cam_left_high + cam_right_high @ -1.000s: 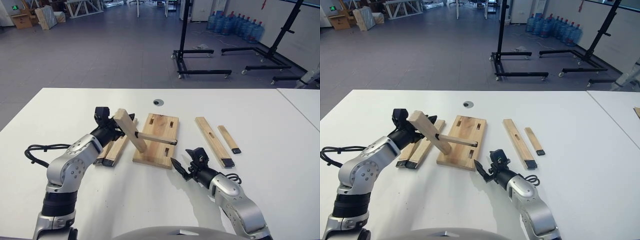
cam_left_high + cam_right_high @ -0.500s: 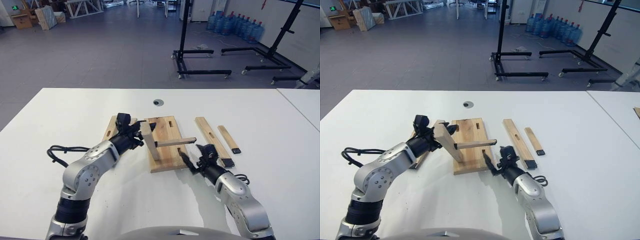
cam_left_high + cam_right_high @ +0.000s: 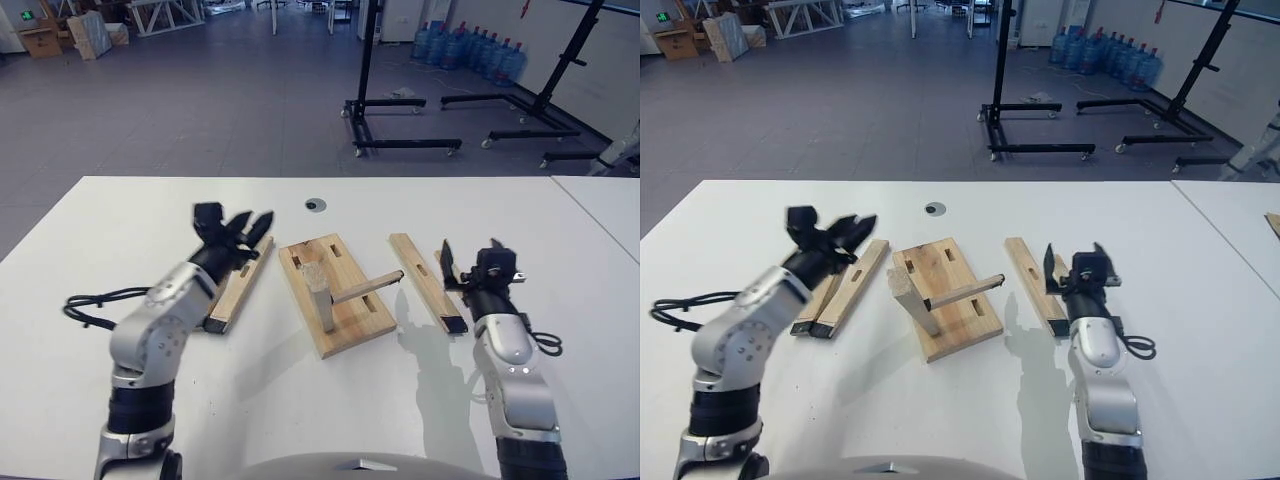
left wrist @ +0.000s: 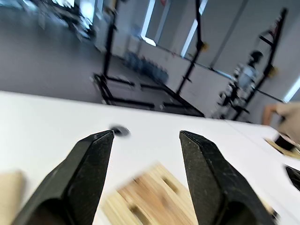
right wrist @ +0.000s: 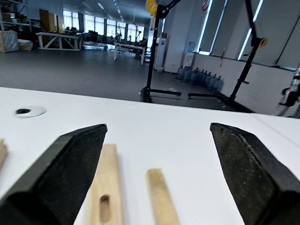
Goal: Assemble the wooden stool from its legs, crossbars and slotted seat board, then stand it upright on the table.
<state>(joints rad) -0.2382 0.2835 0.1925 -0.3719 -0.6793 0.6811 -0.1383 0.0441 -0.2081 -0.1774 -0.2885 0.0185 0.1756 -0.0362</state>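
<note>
Left end effector spread, seat board between it and right end effector

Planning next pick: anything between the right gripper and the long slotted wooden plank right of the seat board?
Nothing visible. The open right gripper hangs over the long slotted wooden plank; the short wooden crossbar lies beside it, apart, not in the path.

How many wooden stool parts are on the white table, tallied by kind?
Slotted wooden seat board: 1
Wooden legs: 4, one standing in the board
Thin wooden crossbars: 2
Total: 7
</note>
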